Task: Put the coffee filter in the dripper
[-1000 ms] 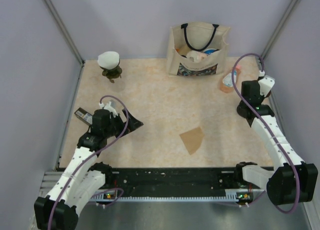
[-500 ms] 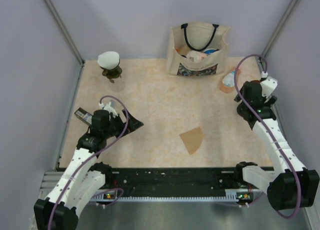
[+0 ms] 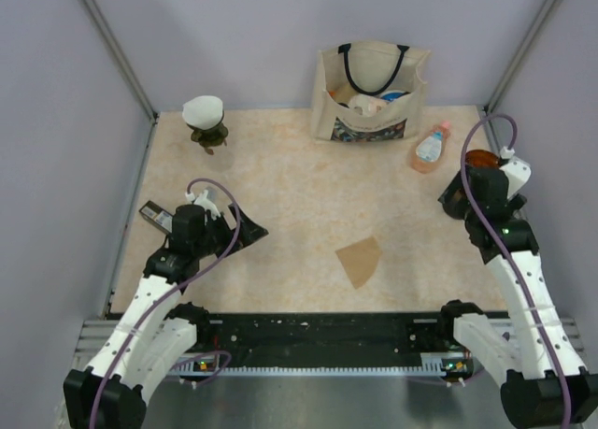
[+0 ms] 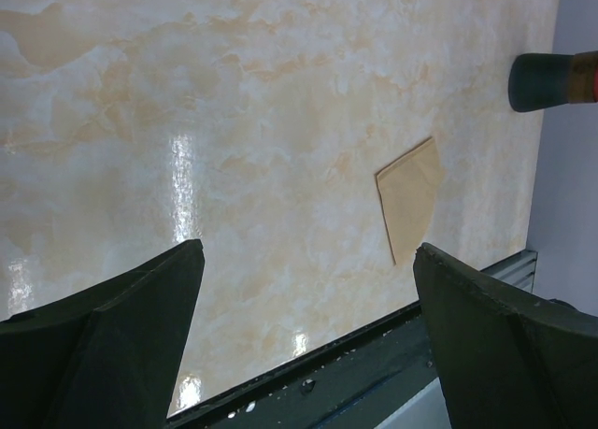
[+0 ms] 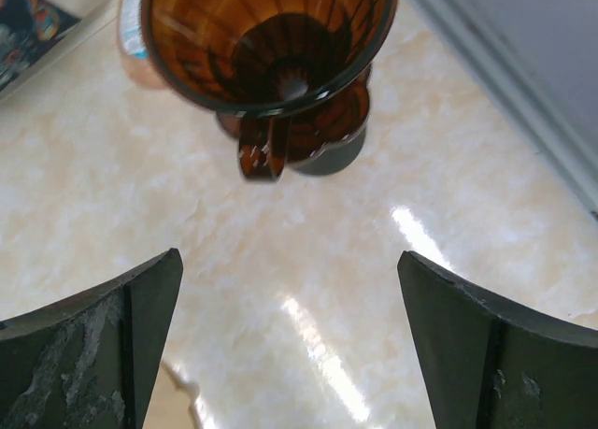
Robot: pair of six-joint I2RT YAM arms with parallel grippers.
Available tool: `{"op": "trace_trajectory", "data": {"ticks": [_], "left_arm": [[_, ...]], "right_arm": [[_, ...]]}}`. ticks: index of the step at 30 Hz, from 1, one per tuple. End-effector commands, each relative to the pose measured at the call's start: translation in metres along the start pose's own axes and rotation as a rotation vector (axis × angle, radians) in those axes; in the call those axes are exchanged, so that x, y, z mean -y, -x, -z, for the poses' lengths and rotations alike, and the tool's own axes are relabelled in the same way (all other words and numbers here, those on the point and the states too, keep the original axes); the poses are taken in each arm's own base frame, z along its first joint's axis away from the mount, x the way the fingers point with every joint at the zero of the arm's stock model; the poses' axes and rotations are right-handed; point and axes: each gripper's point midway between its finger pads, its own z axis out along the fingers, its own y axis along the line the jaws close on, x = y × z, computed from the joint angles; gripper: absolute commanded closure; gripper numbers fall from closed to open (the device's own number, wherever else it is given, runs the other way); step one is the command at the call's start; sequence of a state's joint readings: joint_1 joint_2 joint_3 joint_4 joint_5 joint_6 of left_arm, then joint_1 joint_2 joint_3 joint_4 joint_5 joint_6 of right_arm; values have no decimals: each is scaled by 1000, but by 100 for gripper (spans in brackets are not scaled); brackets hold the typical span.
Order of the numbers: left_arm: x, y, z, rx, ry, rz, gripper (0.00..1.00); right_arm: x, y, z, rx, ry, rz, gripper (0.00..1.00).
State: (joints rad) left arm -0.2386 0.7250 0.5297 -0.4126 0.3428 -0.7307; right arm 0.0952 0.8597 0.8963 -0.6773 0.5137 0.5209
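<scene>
The right gripper point(image 5: 288, 278) was wide open and held nothing. The dripper point(image 5: 271, 46) stood just ahead of it. The coffee filter point(image 3: 360, 260) lay well off to its left.

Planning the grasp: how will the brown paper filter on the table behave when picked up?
The coffee filter lies flat and thin, so it is probably floppy and light. Flush against the glossy table, it may slide rather than lift.

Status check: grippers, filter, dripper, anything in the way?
Left gripper open, empty, hovering. Right gripper open, facing amber dripper, upright. Brown filter flat on table, untouched. Pink bottle beside dripper, apart.
</scene>
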Motion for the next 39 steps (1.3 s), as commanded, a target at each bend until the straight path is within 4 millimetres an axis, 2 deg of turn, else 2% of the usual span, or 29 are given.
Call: {"op": "trace_trajectory", "data": {"ticks": [1, 5, 6, 8, 9, 12, 14, 16, 18, 20, 23, 28, 31, 34, 39], "left_arm": [[14, 14, 3, 32, -25, -35, 1], [15, 13, 3, 24, -33, -38, 1], [15, 13, 4, 24, -30, -36, 1], [13, 11, 3, 20, -25, -33, 1], [13, 11, 3, 21, -23, -32, 1], [12, 7, 0, 2, -27, -16, 1], [12, 3, -4, -16, -36, -3, 1], [12, 0, -7, -36, -39, -2, 1], [10, -4, -10, -48, -29, 0, 1], [9, -6, -12, -53, -25, -1, 1], [9, -10, -15, -60, -33, 1, 1], [16, -13, -16, -69, -60, -6, 1], [19, -12, -16, -67, -67, -12, 1], [22, -11, -15, -65, -76, -18, 1], [24, -11, -15, -61, -86, -21, 1]], "right_arm": [[-21, -12, 36, -119, 204, -21, 1], [-52, -39, 57, -236, 442, 24, 1], [-68, -52, 65, -297, 548, 42, 1], [-84, -75, 68, -380, 630, 92, 1], [-93, -93, 71, -415, 642, 150, 2], [-115, -129, 73, -421, 577, 357, 1], [-123, -150, 72, -464, 544, 416, 1], [-122, -158, 63, -473, 506, 437, 2], [-125, -151, 55, -422, 482, 431, 1], [-131, -135, 49, -353, 463, 417, 1], [-143, -101, 43, -248, 438, 428, 1], [-147, -36, 7, -133, 356, 329, 1], [-145, -8, -16, -72, 306, 312, 1], [-138, 12, -38, -39, 240, 319, 1], [-130, 24, -57, -17, 159, 351, 1]]}}
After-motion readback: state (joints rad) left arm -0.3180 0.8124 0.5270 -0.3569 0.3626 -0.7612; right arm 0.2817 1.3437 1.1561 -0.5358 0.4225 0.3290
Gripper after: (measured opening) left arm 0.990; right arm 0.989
